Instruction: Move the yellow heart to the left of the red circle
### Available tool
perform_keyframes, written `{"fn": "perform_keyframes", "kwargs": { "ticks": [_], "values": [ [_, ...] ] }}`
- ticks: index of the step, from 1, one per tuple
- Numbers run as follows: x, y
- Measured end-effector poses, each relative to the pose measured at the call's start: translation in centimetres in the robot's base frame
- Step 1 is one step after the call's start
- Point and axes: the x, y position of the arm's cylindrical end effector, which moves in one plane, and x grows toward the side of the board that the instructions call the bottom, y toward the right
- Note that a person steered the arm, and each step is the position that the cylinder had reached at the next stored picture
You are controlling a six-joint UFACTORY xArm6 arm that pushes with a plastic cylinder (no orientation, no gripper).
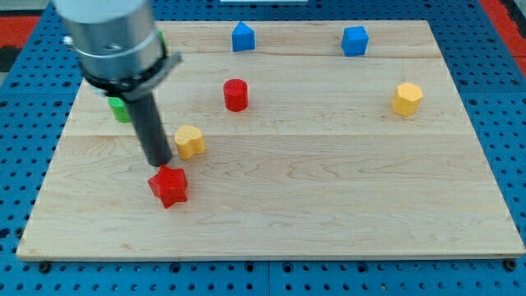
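Note:
The yellow heart [190,141] lies on the wooden board left of centre. The red circle [236,94] stands above and to the right of it, a short gap away. My tip [158,161] is at the lower end of the dark rod, just to the left of the yellow heart and close to its left edge; I cannot tell whether they touch. The red star [169,186] lies just below my tip.
A green block [120,108] is partly hidden behind the rod at the left. Two blue blocks [242,37] [354,40] sit near the board's top edge. A yellow hexagon [407,99] is at the right. The board [329,205] rests on a blue pegboard.

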Motion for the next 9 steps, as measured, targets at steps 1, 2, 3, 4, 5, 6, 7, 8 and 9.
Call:
{"fn": "perform_keyframes", "kwargs": {
  "ticks": [1,2,3,4,5,6,7,8,9],
  "values": [
    [0.1,7.7],
    [0.1,15.2],
    [0.8,14.2],
    [-3.1,8.1],
    [-2.4,4.9],
    [-2.4,2.5],
    [-7.6,2.2],
    [-6.7,5.5],
    [-11.2,8.3]
  ]
}}
